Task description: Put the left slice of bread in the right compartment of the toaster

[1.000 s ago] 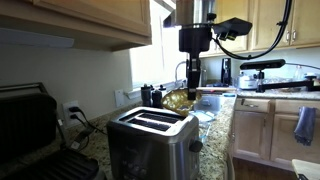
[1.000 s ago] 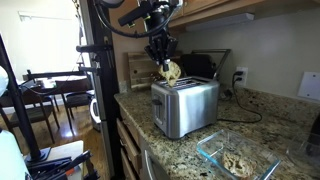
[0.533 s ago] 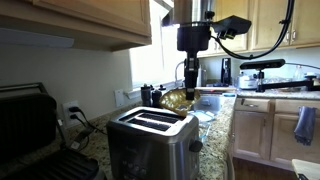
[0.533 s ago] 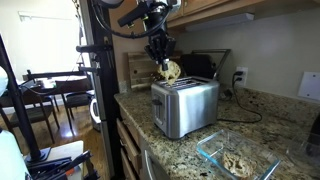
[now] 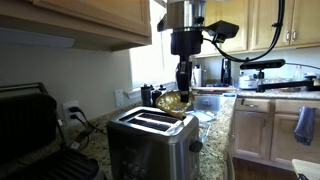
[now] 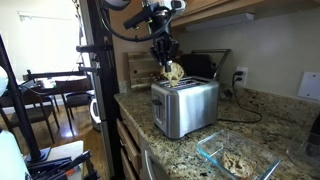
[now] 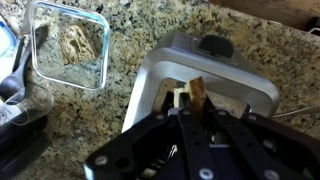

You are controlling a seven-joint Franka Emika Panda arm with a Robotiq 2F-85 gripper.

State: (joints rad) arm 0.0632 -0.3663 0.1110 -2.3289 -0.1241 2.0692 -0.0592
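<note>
The steel toaster with two slots stands on the granite counter; it also shows in an exterior view and in the wrist view. My gripper hangs just above the toaster, shut on a slice of bread. The slice hangs on edge above the toaster's top. In the wrist view the bread sticks out between my fingers, above the slots. A second slice lies in a glass dish.
A black contact grill stands beside the toaster. The glass dish sits near the counter's front edge. A power cord runs behind the toaster. Wall cabinets hang above.
My gripper has moved a little sideways over the toaster with the bread slice still held. Nothing else has moved.
</note>
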